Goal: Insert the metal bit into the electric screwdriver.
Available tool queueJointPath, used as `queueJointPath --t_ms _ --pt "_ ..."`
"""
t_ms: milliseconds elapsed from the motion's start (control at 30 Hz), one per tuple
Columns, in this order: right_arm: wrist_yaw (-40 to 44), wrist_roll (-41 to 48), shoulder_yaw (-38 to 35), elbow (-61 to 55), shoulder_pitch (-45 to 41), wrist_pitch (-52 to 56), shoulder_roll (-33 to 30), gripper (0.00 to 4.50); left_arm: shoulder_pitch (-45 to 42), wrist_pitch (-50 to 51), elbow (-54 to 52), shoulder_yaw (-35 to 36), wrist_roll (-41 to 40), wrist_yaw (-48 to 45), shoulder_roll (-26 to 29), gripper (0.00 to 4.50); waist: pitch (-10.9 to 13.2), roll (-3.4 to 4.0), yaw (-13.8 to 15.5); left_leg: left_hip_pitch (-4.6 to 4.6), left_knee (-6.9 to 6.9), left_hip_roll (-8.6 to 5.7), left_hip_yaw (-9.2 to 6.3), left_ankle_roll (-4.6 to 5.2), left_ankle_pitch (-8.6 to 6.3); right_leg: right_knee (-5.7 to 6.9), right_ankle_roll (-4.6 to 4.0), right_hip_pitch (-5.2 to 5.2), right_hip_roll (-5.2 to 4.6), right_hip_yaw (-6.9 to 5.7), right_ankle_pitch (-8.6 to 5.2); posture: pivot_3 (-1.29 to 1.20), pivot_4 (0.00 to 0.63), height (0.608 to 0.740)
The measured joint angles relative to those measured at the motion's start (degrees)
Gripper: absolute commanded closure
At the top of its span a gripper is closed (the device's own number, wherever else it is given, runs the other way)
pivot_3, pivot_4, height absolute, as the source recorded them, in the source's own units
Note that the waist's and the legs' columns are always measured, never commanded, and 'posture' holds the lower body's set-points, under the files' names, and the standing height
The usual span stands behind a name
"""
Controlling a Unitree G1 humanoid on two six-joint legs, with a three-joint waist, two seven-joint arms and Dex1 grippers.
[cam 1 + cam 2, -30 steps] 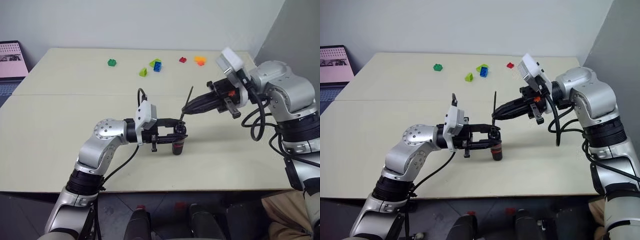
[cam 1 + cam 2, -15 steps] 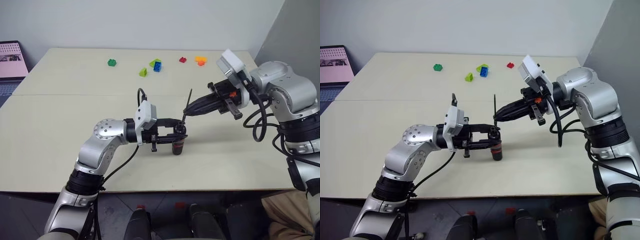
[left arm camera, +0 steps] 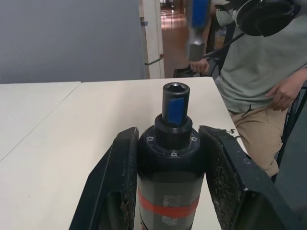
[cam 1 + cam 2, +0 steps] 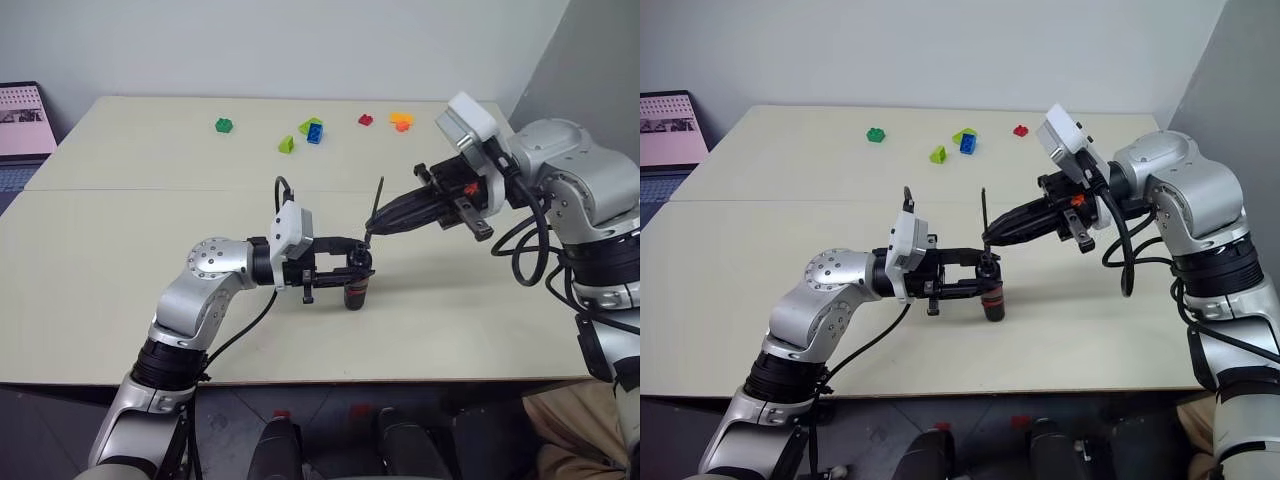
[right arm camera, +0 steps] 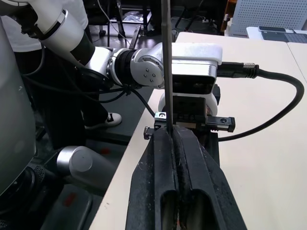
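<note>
The electric screwdriver (image 4: 356, 292), black with a red band, stands upright over the table's middle, with my left gripper (image 4: 358, 268) shut on its body. In the left wrist view its narrow tip (image 3: 175, 103) points up between the two fingers (image 3: 120, 182), its socket open. My right gripper (image 4: 370, 229) comes in from the right, shut on the lower end of the metal bit (image 4: 377, 203). The thin dark rod rises from the fingertips, slightly tilted. It hangs just above and a little in front of the screwdriver's tip, apart from it. The right wrist view shows the bit (image 5: 167, 62) clamped between the shut fingers (image 5: 158, 167).
Several small toy bricks lie at the table's far side: green (image 4: 224, 125), yellow-green (image 4: 286, 145), blue (image 4: 315, 133), red (image 4: 366, 120) and orange (image 4: 401, 121). A screen (image 4: 22, 120) stands beyond the far left corner. A person (image 3: 259, 72) sits past the table edge in the left wrist view.
</note>
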Motion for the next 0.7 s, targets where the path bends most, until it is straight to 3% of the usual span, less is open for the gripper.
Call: queueJointPath --t_ms 700 --pt "0.0 -2.2 0.2 2.5 0.0 -2.4 1.8 4.5 0.0 0.0 0.0 0.0 0.0 -0.5 0.1 2.89 0.0 0.0 0.0 0.0 0.0 0.0 0.0 0.0 0.0 0.0 0.0 0.0 0.0 0.0 0.0 0.0 0.15 0.74"
